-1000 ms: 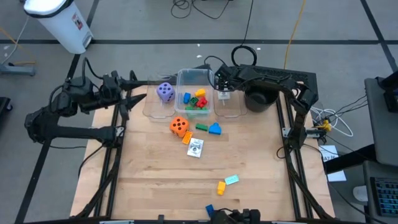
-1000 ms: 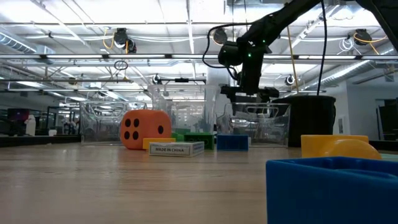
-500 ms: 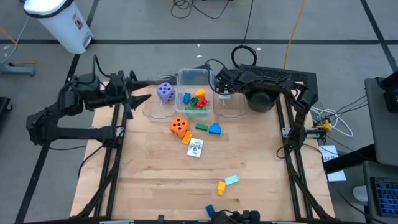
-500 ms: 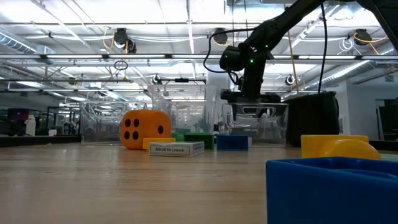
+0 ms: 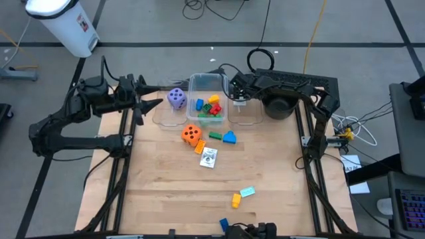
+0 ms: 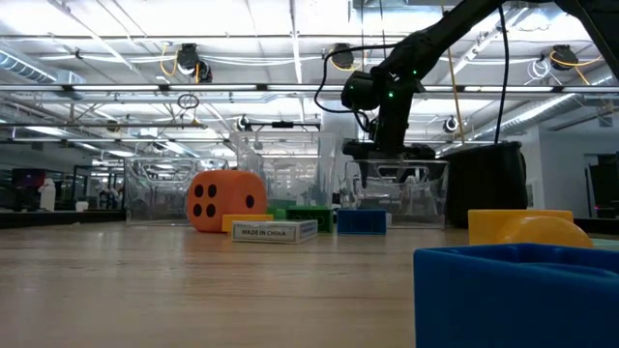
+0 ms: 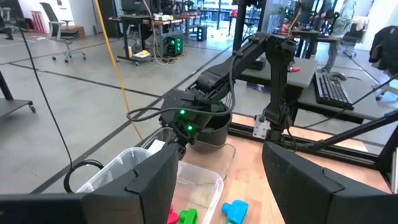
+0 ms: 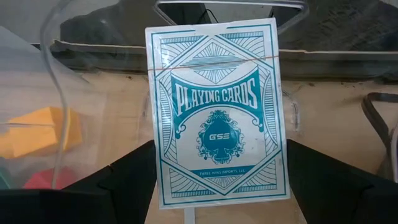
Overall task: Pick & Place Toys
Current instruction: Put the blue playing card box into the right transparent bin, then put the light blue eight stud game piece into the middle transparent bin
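Since a second ago the right gripper (image 5: 234, 97) has hardly moved and still hangs over the gap between the middle clear tub (image 5: 207, 83) and the right-hand clear tub (image 5: 246, 118), upper centre of the high view; the left arm has swung a bit rightward. The right gripper's jaws stand wide, clamped on a playing card pack (image 8: 217, 112), teal-printed and upright between the fingers (image 8: 127, 180). The left gripper (image 5: 153, 101) waits at the upper left, jaws partly apart, holding nothing. The middle tub holds several blocks (image 5: 208, 107); the purple die (image 5: 176, 98) sits in the left tub. The orange die (image 5: 191, 135), a green block (image 5: 215, 135), a blue block (image 5: 229, 137) and a white card (image 5: 208, 158) lie mid-table, more blocks (image 5: 242, 195) lower down. The black pot (image 5: 279, 106) stands just right of the gripper.
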Action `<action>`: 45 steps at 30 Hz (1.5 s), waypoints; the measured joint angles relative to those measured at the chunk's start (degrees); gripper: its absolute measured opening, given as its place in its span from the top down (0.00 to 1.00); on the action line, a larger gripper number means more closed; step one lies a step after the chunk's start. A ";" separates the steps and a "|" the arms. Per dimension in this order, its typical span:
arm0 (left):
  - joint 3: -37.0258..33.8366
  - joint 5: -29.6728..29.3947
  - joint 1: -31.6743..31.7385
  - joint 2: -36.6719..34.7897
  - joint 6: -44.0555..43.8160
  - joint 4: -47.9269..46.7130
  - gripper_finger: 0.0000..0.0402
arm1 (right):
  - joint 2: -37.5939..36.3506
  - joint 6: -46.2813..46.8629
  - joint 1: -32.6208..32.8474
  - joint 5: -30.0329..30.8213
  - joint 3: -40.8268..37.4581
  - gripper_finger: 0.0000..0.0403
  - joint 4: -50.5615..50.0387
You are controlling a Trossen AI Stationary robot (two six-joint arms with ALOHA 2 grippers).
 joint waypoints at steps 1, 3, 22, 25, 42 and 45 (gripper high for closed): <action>0.00 -0.02 0.02 0.02 0.00 0.00 0.40 | 0.00 -0.43 0.00 -0.03 0.00 0.24 0.33; 0.00 0.00 0.02 0.00 0.00 0.00 0.40 | 0.02 -1.32 0.00 -0.03 -0.01 0.22 1.35; 0.00 0.00 0.02 0.00 0.02 -0.04 0.40 | 0.02 -2.41 -0.13 -0.04 -0.02 0.23 2.08; 0.00 0.00 0.02 0.00 0.02 -0.04 0.40 | 0.02 -2.41 -0.11 -0.28 0.00 0.21 3.07; 0.00 1.49 -0.01 0.00 -0.99 -0.04 0.40 | -0.34 -3.89 -0.28 -2.96 -0.01 0.17 4.21; 0.00 1.49 -0.01 0.00 -1.49 -0.04 0.40 | -1.67 -4.39 -0.41 -2.93 -0.02 0.17 4.20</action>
